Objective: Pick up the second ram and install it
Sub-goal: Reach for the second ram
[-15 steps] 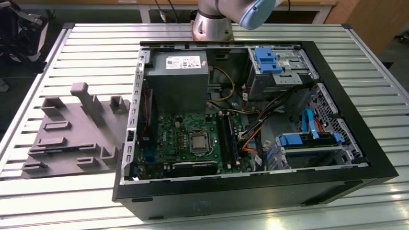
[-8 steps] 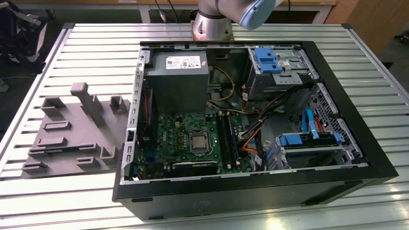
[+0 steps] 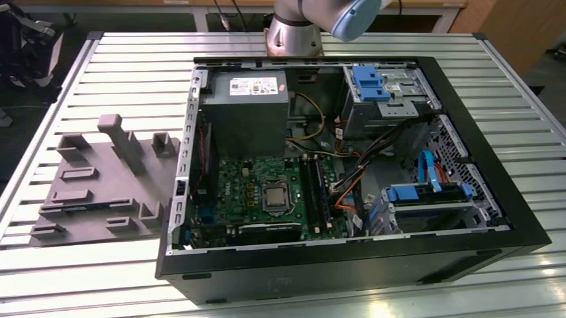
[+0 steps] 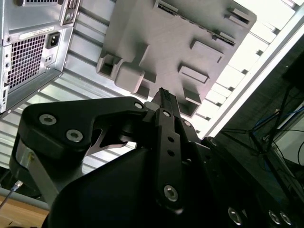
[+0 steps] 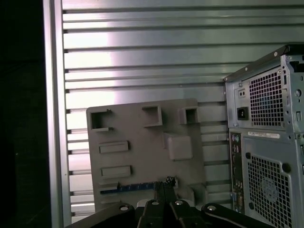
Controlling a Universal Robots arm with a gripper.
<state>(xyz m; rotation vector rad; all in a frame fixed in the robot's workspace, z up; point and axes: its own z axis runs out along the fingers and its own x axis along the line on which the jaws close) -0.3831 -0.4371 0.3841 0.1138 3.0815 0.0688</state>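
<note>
My hand (image 5: 164,184), pressed together and empty, hangs over the grey block (image 3: 97,192) at the case's (image 3: 354,264) nine o'clock in the exterior view. The second ram (image 5: 127,188) lies on that block. I should spread before descending squarely.

Silver arm (image 3: 292,32), black gripper (image 4: 164,97)
The arm is showing a silver tube and a pale blue joint cap; the gripper is showing matte black link plates dotted with round silver screws.

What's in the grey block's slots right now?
In the first wrist view, one thin blue-edged memory stick sits in a slot of the grey block. The gripper covers one end of it and the block's edge there.
</note>
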